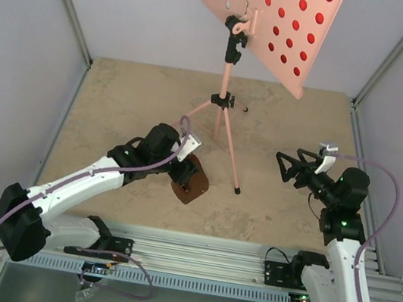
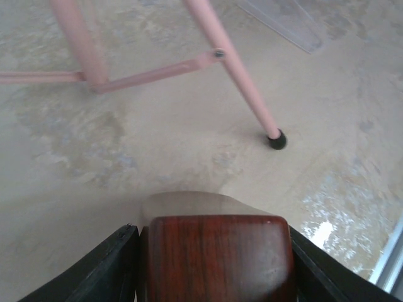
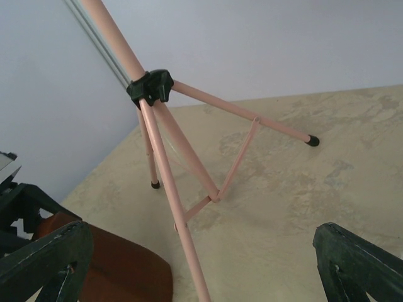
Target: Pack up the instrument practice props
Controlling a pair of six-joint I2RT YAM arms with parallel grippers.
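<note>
Your metronome (image 2: 217,251) sits clamped in the left gripper (image 2: 211,258), near the table's (image 1: 117,99) middle. Only overhead shows the stand's (image 1: 226,117) desk (image 1: 209,7) above the far edge. Right gripper (image 1: 285,166) gapes, reaching leftward.

The tool (image 2: 211,238) sits at the bottom edge, its two black fingers (image 2: 94,274) pressed against either side of the metronome (image 2: 217,264), a reddish-brown wooden block with a paler top face. Beyond it, on the beige marbled table (image 2: 157,151), are the legs of the pink stand (image 2: 236,69). One thick leg shows at the upper left, another slants down from the top middle to a black foot (image 2: 276,140) resting on the table, and thin pink braces run between them.
</note>
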